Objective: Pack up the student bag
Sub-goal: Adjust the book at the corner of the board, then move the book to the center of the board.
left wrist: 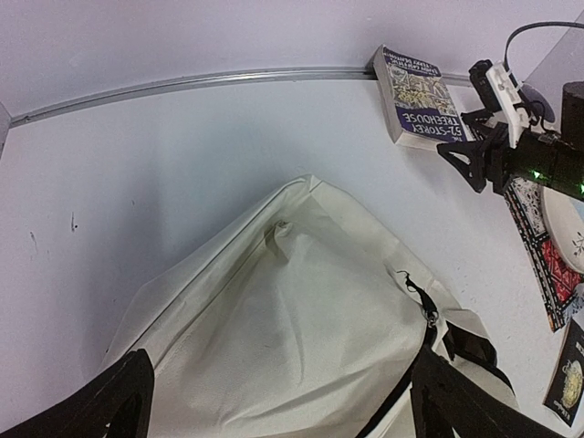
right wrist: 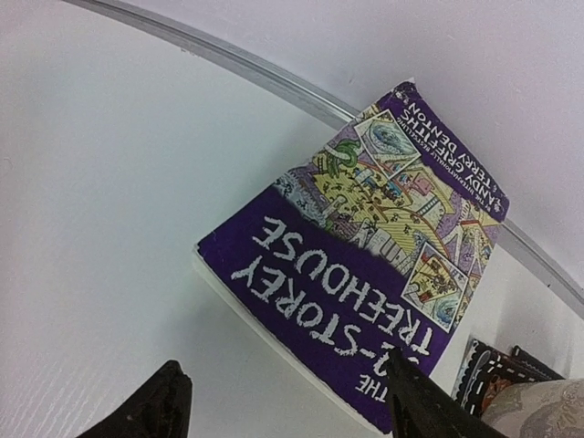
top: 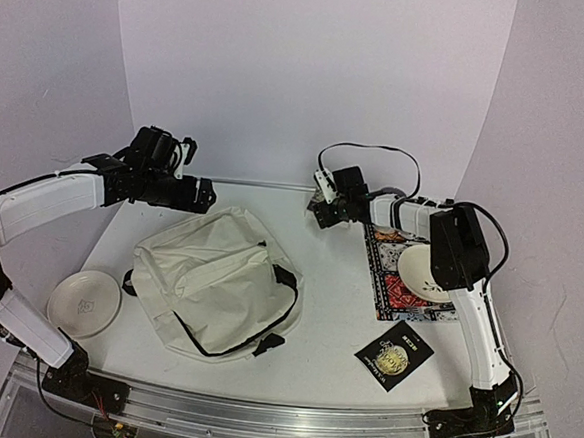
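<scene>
The right gripper (right wrist: 283, 406), fingers spread, hovers over the leaning Treehouse paperback (right wrist: 365, 274), apparently to grasp it, while the left gripper (left wrist: 278, 406), jaws fully parted, hangs above the student bag (left wrist: 292, 319), ready to receive.

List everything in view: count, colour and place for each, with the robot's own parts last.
student bag: one, cream with black zips and strap ends, lying in the middle of the table.
Treehouse book: one, purple cover, leaning against the wall at the far edge by the rail.
black book: one, black with a gold emblem, near right, in front of the mat.
cloth mat: one, red, blue and black pattern, right side.
plate on the mat: one, white.
plate on the table: one, white, left of the bag.
left gripper: one, black, open, over the bag's far edge.
right gripper: one, black, open, over the Treehouse book.
</scene>
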You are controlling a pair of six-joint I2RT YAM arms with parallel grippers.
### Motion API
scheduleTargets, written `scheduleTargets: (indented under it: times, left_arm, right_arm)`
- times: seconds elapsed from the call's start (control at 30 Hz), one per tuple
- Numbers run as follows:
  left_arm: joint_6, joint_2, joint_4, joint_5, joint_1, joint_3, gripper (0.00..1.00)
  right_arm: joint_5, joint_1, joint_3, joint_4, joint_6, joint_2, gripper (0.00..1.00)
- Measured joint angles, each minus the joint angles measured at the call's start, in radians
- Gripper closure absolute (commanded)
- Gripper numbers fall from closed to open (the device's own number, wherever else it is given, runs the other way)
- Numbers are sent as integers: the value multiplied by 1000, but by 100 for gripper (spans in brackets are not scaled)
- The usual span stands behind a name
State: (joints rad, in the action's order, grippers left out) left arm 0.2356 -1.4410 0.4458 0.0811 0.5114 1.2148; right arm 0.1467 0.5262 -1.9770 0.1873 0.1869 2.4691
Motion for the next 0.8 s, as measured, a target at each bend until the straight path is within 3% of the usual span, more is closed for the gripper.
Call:
scheduleTargets:
  times: [0.53, 0.8]
  left_arm:
    - [2, 0, 0, 1, 0, 0, 1]
    - [9, 0, 0, 0, 0, 0, 1]
  right_arm:
    - [67, 0, -151, -1, 161, 137, 19]
    - [153, -1, -211, -23, 187, 189, 31]
